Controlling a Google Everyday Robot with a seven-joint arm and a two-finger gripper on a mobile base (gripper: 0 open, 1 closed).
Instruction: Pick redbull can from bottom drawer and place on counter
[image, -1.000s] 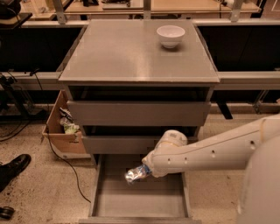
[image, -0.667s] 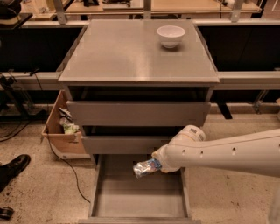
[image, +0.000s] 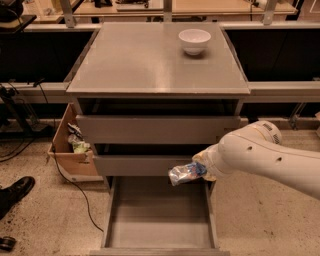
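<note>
The redbull can (image: 183, 173), silver with blue patches, lies sideways in my gripper (image: 200, 169), which is shut on it. I hold it in the air over the back right of the bottom drawer (image: 160, 238), level with the front of the middle drawer. The bottom drawer is pulled out and its grey tray shows nothing inside. The counter (image: 150, 60) is the flat grey top of the cabinet, above and behind the can. My white arm (image: 265, 155) reaches in from the right.
A white bowl (image: 194, 40) stands at the back right of the counter. A cardboard box (image: 72, 147) with rubbish sits on the floor left of the cabinet, with a cable beside it. A black shoe (image: 15, 192) is at the far left.
My gripper has lifted the can up and to the right, out of the bottom drawer, to the height of the middle drawer front.
</note>
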